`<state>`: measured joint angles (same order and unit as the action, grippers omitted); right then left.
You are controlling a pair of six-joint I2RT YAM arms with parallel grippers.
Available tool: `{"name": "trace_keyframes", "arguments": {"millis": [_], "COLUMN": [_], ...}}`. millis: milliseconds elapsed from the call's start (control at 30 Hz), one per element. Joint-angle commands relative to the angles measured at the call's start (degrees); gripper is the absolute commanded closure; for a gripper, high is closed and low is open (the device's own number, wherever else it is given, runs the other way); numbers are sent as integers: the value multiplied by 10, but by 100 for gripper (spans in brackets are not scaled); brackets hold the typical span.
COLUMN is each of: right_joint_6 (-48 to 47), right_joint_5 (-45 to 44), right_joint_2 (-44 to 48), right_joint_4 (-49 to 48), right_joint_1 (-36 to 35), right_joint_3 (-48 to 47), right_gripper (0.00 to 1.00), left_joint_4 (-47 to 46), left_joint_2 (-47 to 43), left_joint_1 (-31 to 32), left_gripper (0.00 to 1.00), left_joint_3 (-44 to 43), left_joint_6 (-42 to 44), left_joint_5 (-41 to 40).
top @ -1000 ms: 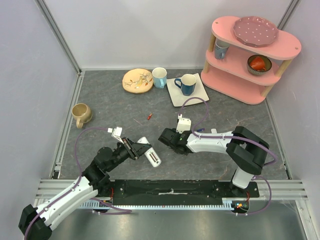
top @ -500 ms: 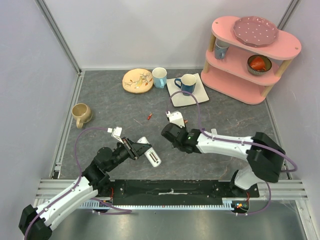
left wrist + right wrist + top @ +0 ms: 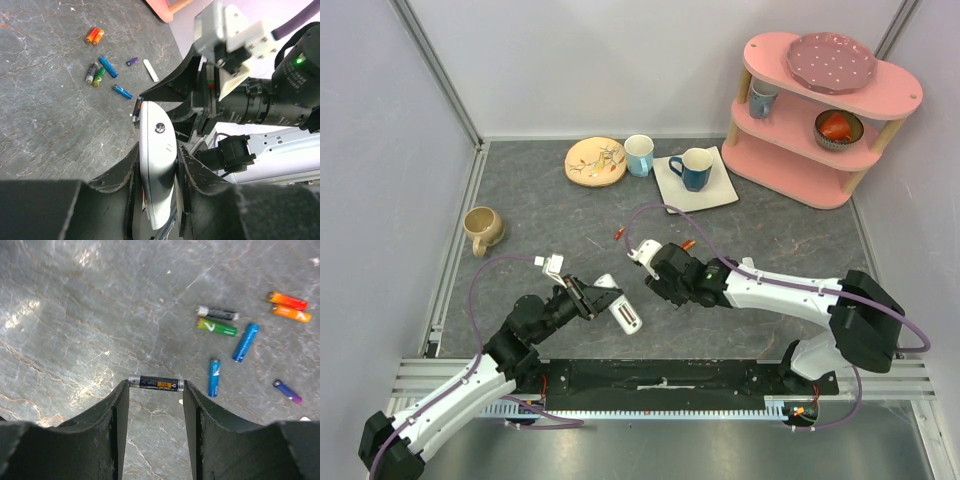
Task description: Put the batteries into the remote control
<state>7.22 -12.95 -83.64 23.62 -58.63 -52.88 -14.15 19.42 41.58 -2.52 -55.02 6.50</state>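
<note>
Remote control (image 3: 156, 175) sits clamped between the left gripper (image 3: 157, 162) fingers, low over the table (image 3: 540, 210). Right gripper (image 3: 155, 390) pinches a dark battery (image 3: 155, 383) end to end, a few centimetres short of the remote, not touching it. Loose batteries (image 3: 246, 342) lie scattered on the grey surface beyond.

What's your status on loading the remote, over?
Left end effector shut on slim white plastic remote control. Right end effector pinching small black cylindrical battery end to end. Nothing seen blocking.
</note>
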Motion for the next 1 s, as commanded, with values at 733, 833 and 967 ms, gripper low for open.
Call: {"name": "trace_keyframes", "arguments": {"millis": [733,833,967], "right_joint_6": [-7,-3,-1], "right_joint_5": [79,82,87], "right_joint_2": [-86,-89,-90], "right_joint_4": [-32,-33,-32], "right_joint_1": [57,66,70], "right_joint_3": [38,37,38], "right_gripper": [69,62,55], "left_joint_4": [-16,-16,-16], "left_joint_2": [10,11,9], "left_joint_1": [-2,-2,-2], "left_gripper": [98,98,98], "left_joint_3": [53,54,55], "left_joint_6": [-1,-2,-3], "left_joint_5": [-3,-2,-3]}}
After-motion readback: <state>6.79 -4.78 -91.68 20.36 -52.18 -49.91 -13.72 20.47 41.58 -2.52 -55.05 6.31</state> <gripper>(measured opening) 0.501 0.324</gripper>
